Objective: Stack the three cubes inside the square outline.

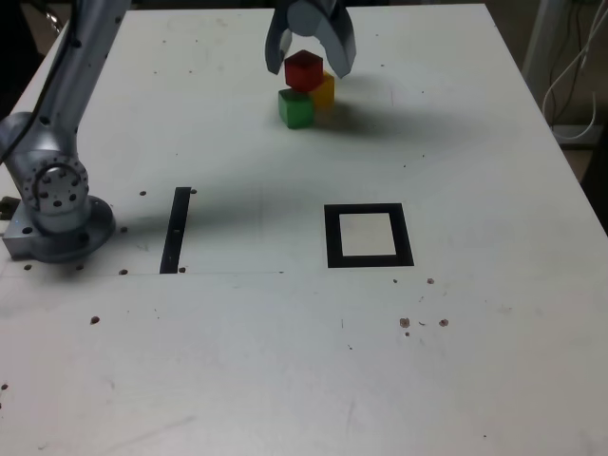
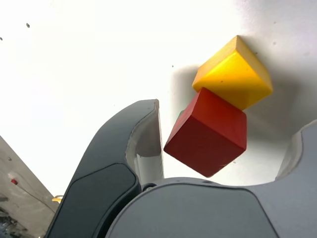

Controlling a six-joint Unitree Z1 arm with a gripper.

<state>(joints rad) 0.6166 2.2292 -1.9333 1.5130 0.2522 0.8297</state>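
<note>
The pincer (image 1: 310,63) was wide apart around the red cube (image 1: 304,70), which sat up on the green (image 1: 296,108) and yellow (image 1: 324,92) ones. In the exterior view, that whole bunch was up at 12 o'clock, with the square outline (image 1: 369,236) around 5 o'clock from it.

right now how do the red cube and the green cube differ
The red cube sits higher, between the open jaws; the green cube is lower, on the table. The wrist view shows the red cube nearly whole, while the green cube is almost hidden behind it. Both are small, solid-coloured blocks.
</note>
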